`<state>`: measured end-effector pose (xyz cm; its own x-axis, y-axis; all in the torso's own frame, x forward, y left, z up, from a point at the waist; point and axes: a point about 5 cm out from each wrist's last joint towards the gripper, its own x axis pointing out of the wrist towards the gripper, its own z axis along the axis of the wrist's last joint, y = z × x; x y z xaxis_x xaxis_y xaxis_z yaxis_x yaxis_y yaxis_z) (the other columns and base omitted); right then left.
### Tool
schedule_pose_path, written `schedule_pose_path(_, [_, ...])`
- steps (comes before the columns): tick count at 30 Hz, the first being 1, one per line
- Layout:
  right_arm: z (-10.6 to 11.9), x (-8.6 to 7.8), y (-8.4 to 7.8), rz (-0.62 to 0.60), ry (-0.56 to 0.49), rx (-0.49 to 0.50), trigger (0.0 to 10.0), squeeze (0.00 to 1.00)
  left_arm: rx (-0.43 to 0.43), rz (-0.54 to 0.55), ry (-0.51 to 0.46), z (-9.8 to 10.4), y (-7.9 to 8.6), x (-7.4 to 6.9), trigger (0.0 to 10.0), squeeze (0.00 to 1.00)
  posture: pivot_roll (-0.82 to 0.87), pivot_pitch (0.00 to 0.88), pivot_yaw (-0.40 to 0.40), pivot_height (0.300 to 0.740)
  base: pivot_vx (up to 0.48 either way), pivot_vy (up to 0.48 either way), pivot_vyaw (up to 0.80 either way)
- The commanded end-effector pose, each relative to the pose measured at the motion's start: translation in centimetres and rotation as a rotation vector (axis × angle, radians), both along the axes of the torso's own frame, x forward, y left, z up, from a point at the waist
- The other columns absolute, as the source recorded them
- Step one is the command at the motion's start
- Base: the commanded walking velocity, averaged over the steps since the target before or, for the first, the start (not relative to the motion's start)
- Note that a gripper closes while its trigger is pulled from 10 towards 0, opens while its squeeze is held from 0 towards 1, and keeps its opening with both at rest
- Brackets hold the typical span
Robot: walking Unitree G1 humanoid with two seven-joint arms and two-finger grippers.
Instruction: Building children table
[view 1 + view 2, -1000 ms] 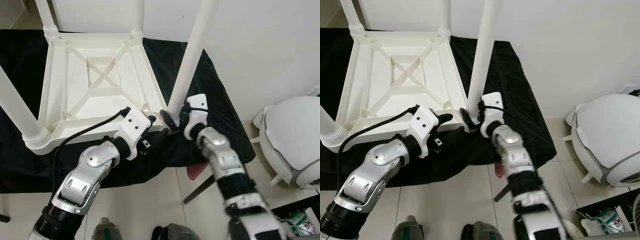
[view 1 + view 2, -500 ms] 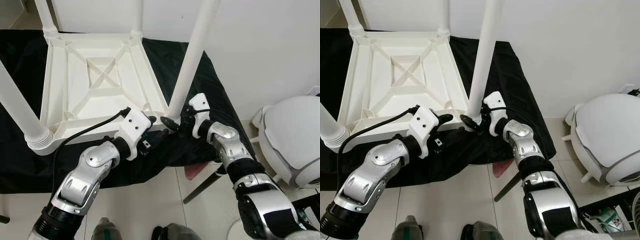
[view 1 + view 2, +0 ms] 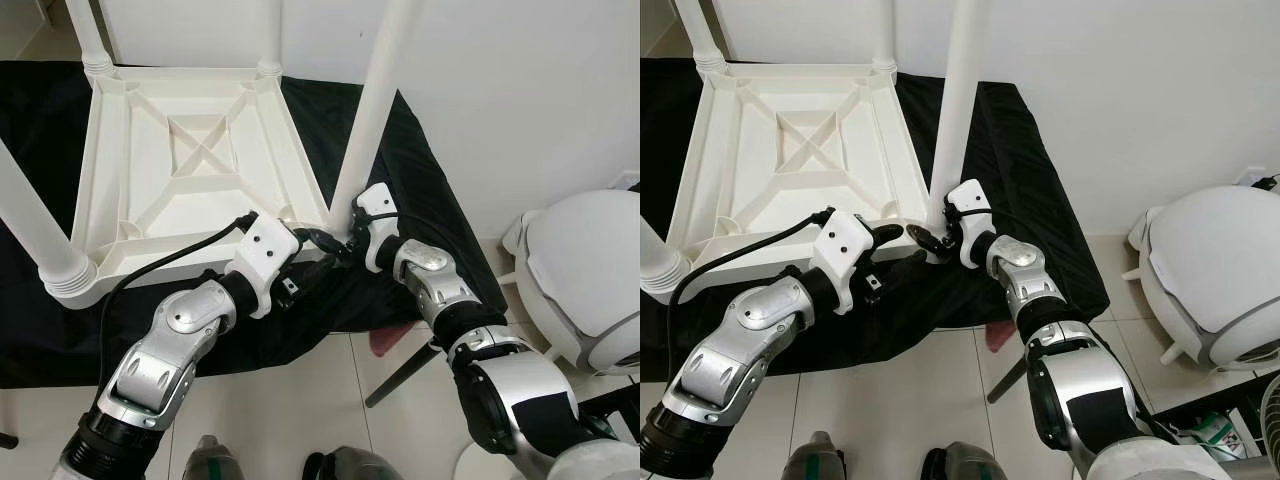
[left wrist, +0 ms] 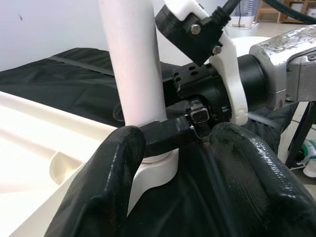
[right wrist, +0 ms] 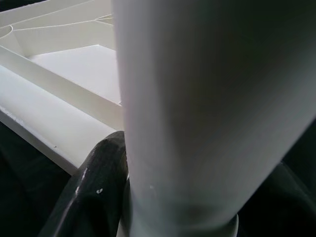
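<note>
The white plastic table [image 3: 200,150] lies upside down on a black cloth [image 3: 430,200], with legs standing at three corners. At its near right corner a fourth white leg [image 3: 365,130] leans slightly to the right, and my right gripper [image 3: 337,240] is shut on its base. The right wrist view has the leg [image 5: 197,98] between the fingers [image 5: 96,192]. My left gripper [image 3: 300,262] is open just left of that corner, touching nothing. From the left wrist its fingertips [image 4: 113,163] stand apart before the leg [image 4: 133,59] and its socket.
A white wall rises behind the table. A rounded white appliance [image 3: 590,290] sits on the tiled floor at the right. A dark rod and a pink object [image 3: 395,340] lie on the floor under my right arm. The cloth ends near my feet.
My right forearm has swung out to the right while the gripper stays shut on the leg's base. The leg now stands a little more upright at the corner. The left gripper has barely moved.
</note>
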<state>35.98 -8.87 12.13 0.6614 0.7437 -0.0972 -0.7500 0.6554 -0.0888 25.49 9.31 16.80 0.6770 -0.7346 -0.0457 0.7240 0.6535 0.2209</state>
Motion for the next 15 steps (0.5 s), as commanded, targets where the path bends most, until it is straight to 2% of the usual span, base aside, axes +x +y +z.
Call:
schedule_pose_path(1, [-1.0,-0.3,0.0,0.008,0.052,-0.013,0.0,0.0,0.007,-0.026,0.006,0.1,0.0,-0.1,10.0,0.0,0.09,0.0,-0.11,0.74,0.0,0.0,0.0])
schedule_pose_path(4, [-1.2,-0.3,-0.4,0.007,0.059,-0.006,0.0,0.0,0.006,-0.025,0.006,0.1,0.0,-0.1,10.0,0.0,0.09,0.0,-0.11,0.74,0.0,0.0,0.0])
schedule_pose_path(5, [-1.3,-0.3,-1.1,-0.006,0.059,0.004,0.0,0.0,0.004,-0.028,0.007,0.1,-0.1,-0.1,10.0,0.0,0.08,0.003,-0.106,0.74,0.0,0.0,0.0])
schedule_pose_path(10, [-1.5,-0.4,-1.6,-0.015,0.059,0.009,0.0,0.0,0.001,-0.034,0.008,0.1,-0.2,-0.1,10.0,0.0,0.07,0.006,-0.105,0.74,0.0,0.0,0.0])
schedule_pose_path(11, [-1.5,-0.4,-1.7,-0.024,0.058,0.008,3.1,0.0,0.001,-0.036,0.009,0.1,-0.3,-0.1,10.0,0.0,0.07,0.006,-0.105,0.74,0.0,0.0,0.0])
schedule_pose_path(13, [-1.5,-0.4,-1.7,-0.024,0.058,0.008,3.1,0.0,0.001,-0.036,0.009,0.1,-0.3,-0.1,10.0,0.0,0.07,0.006,-0.105,0.74,0.0,0.0,0.0])
schedule_pose_path(14, [-1.5,-0.3,-1.9,-0.034,0.06,0.017,10.0,0.0,0.0,-0.037,0.009,0.1,-0.3,-0.1,10.0,0.0,0.07,0.007,-0.105,0.74,0.0,0.0,0.0])
schedule_pose_path(15, [-1.5,-0.3,-1.9,-0.034,0.06,0.017,10.0,0.0,0.0,-0.037,0.009,0.1,-0.3,-0.1,10.0,0.0,0.07,0.007,-0.105,0.74,0.0,0.0,0.0])
